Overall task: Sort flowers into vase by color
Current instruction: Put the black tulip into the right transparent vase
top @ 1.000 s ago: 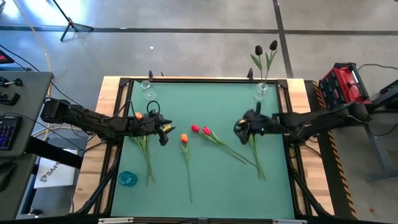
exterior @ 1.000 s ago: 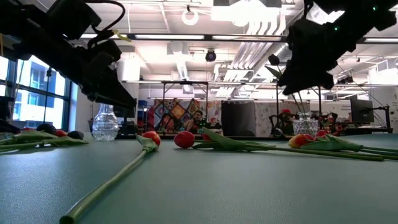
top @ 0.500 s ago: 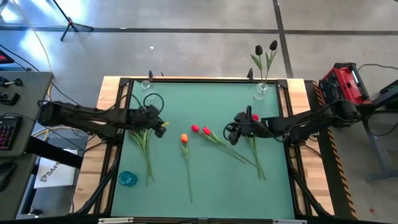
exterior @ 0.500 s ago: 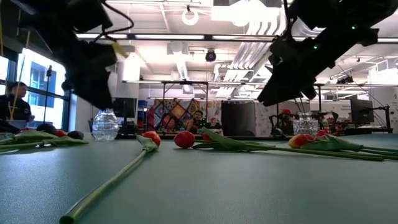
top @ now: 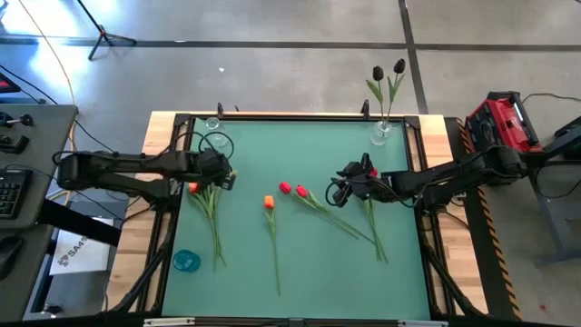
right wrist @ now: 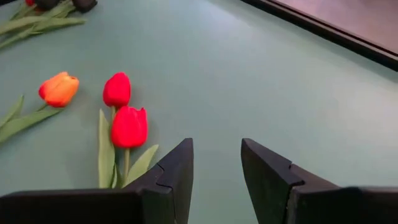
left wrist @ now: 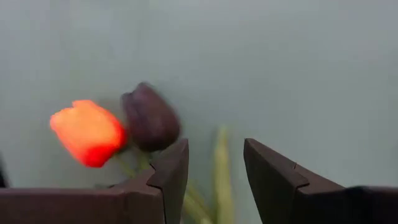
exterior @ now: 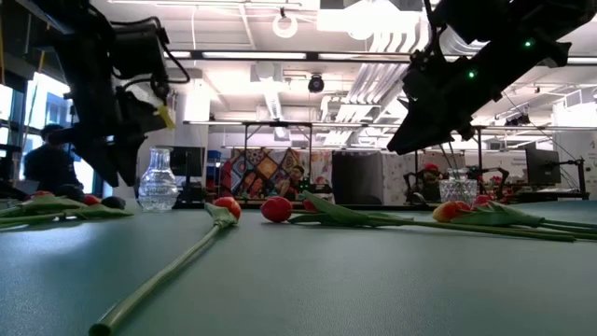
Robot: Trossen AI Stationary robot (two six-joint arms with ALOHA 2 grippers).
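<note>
Tulips lie flat on the green table. A left bunch [top: 207, 204] has an orange-red head [left wrist: 87, 132] and a dark head [left wrist: 149, 117]. A single orange tulip [top: 269, 202] lies mid-table. Two red tulips [top: 292, 191] lie side by side, and more flowers lie to the right. My left gripper [top: 223, 178] hovers open over the bunch's heads, a green stem [left wrist: 222, 168] showing between its fingers. My right gripper [top: 336, 189] hangs open just right of the red heads [right wrist: 129, 126]. The far right vase [top: 381, 134] holds two dark tulips.
A glass vase [top: 214, 132] stands at the far left edge, close behind my left gripper. A small blue object [top: 186, 261] sits near the table's near left corner. Wooden borders and a black frame ring the table. A person [exterior: 51, 168] is in the room beyond.
My left gripper has drawn back toward the table's far left, from right of the bunch to over its heads. My right gripper has moved toward the table's left, closer to the red tulips, and dropped lower. No flower has moved.
</note>
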